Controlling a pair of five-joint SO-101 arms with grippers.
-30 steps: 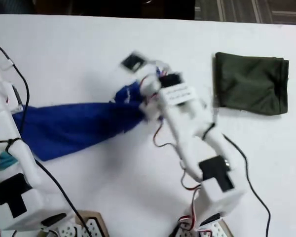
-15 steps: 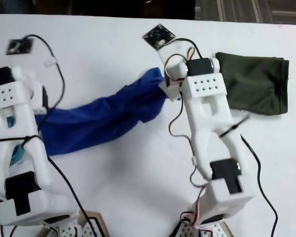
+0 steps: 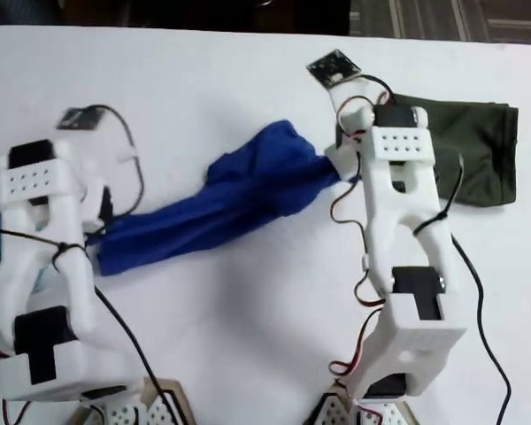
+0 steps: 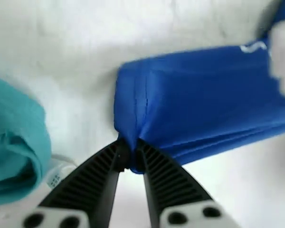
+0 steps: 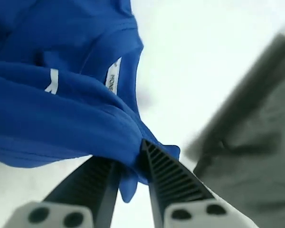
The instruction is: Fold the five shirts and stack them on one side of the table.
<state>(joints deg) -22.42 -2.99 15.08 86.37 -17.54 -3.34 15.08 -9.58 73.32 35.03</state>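
left end effector (image 4: 129, 159) clenched on one end of blue shirt (image 3: 239, 199) | right end effector (image 5: 130, 166) clenched on collar end | long axis spans between them | folded green shirt (image 3: 460, 150) just beside right one

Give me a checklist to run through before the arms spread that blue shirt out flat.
1. Grip of the left gripper on the blue shirt: ok, shut on one end.
2. Grip of the right gripper: ok, shut on the other end, near the collar label.
3. Shirt flat between the arms: not ok, it is bunched into a rope.
4. Folded green shirt clear of the right gripper: cannot tell, the gripper is right at its edge.
5. The teal shirt clear of the left gripper: ok, beside it with a gap.
6. Bare table to lay the shirt on: ok, between the arms.
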